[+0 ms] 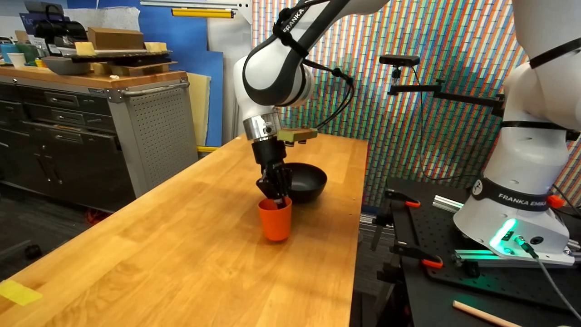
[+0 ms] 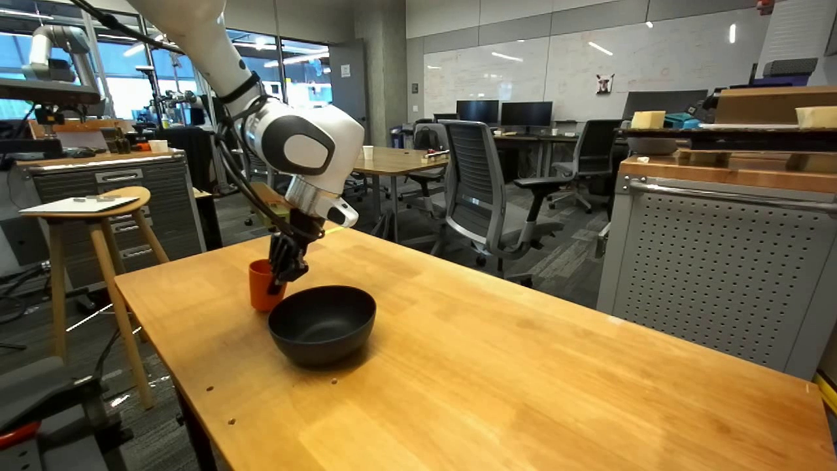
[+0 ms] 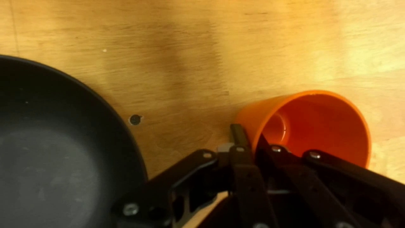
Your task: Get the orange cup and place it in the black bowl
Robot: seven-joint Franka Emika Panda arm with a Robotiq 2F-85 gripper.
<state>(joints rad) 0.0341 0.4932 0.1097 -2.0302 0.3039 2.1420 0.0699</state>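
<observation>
Nearest me, in an exterior view, a patch of yellow tape [image 1: 20, 292] is lying on the near part of the wooden worktop [image 1: 190, 254], and a pale wooden rod [image 1: 484, 313] is resting on the black bench [image 1: 431, 297] alongside. Farther along the worktop the orange cup [image 1: 275, 225] is pointing its mouth upward, though from here I am not making out whether its base is touching the wood. The hand [image 3: 252, 144] is hanging over the cup and clamping its wall: in the wrist view one fingertip is sitting inside and one outside, pinching the side that is facing the black bowl [image 1: 312, 181]. That bowl is resting upright on the worktop near the cup, and in the wrist view a strip of wood with a small dark hole [image 3: 135, 119] is showing between the two. The white arm [image 1: 263, 72] is arching over the worktop, while a green light [image 1: 503, 232] is glowing beside the bench's edge, low on the arm. Beyond, a grey cabinet [image 1: 161, 131] with a perforated side is standing. Deeper in the room, in an exterior view, a grey office chair [image 2: 477, 183] is standing past the worktop, two dark monitors [image 2: 526, 114] are sitting farther back, and a whiteboard [image 2: 490, 78] is stretching along the wall.
</observation>
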